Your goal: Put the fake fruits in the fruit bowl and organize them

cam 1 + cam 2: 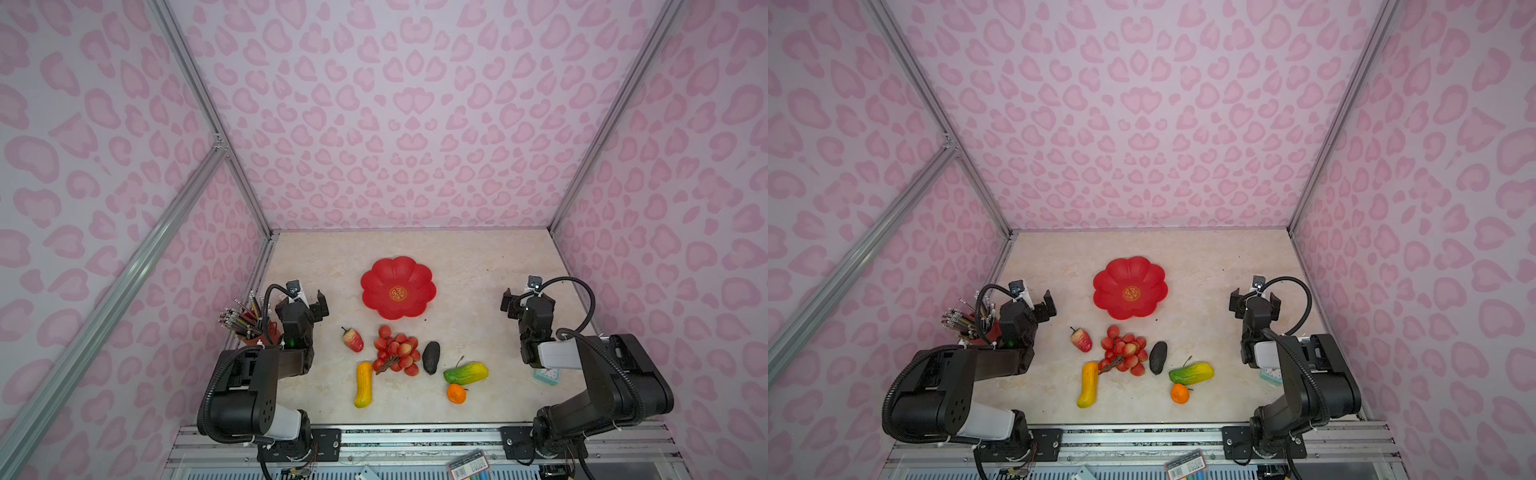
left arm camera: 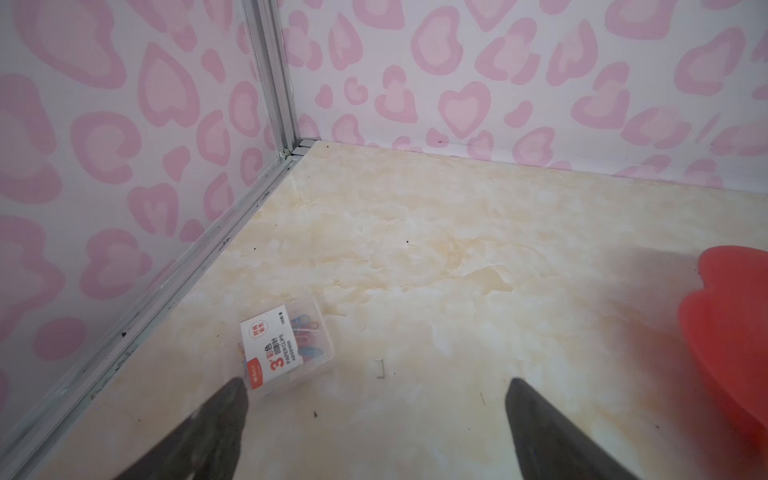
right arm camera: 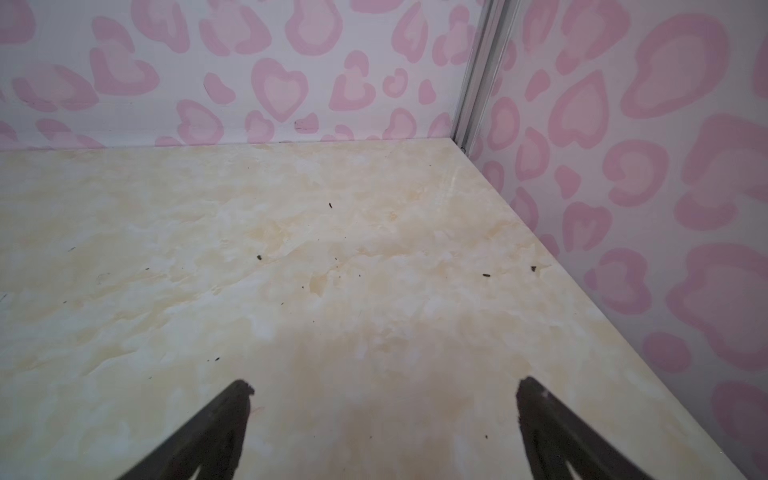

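The empty red fruit bowl (image 1: pixel 374 282) (image 1: pixel 1108 282) sits mid-table, its edge also in the left wrist view (image 2: pixel 731 332). In front of it lie the fake fruits: strawberry (image 1: pixel 353 340), lychee bunch (image 1: pixel 397 351), dark avocado (image 1: pixel 431 357), green-yellow papaya (image 1: pixel 465 372), small orange (image 1: pixel 456 393) and a long yellow fruit (image 1: pixel 363 384). My left gripper (image 1: pixel 312 300) (image 2: pixel 377 384) hovers left of the bowl, open and empty. Right of the bowl, my right gripper (image 1: pixel 527 300) (image 3: pixel 385 382) is open over bare table.
A red bucket of pencils (image 1: pixel 249 324) stands behind the left arm at the left wall. A teal clock (image 1: pixel 546 376) lies under the right arm. A clear paperclip box (image 2: pixel 286 353) lies near the left gripper. Patterned walls close three sides.
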`<act>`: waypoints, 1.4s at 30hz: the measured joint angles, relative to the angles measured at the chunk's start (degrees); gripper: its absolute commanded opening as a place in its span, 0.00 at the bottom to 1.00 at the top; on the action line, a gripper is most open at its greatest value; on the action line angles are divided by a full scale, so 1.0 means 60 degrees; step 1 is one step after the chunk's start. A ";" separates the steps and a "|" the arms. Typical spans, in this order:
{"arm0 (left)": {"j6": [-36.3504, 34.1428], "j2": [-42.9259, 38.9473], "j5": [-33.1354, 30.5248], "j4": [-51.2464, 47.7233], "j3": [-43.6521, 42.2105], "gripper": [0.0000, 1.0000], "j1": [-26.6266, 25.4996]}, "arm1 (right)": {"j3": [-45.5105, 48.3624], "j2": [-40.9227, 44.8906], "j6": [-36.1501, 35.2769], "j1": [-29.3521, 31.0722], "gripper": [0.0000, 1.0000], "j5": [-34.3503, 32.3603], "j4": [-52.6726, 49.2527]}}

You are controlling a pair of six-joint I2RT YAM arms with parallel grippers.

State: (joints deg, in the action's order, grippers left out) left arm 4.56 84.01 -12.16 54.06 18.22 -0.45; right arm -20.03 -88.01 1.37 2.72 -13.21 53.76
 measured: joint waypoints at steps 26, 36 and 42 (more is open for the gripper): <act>0.0000 -0.0040 0.0066 -0.0022 0.0000 0.97 0.0073 | 0.0109 0.0087 0.0007 -0.0004 1.00 0.0029 0.0011; 0.0408 -0.2350 -0.0688 -0.2608 0.1096 0.99 -0.0521 | -0.2386 0.2794 0.1847 0.0058 0.97 -0.0783 -0.4430; 0.2280 -0.3799 -0.0736 -0.5912 0.2521 0.98 -0.0554 | -0.3253 0.3588 0.3231 0.0339 0.86 0.1137 -0.7708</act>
State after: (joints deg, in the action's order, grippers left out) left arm 18.24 61.21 -16.58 18.59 33.34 -3.77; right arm -39.55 -66.48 20.75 4.75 -6.39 7.51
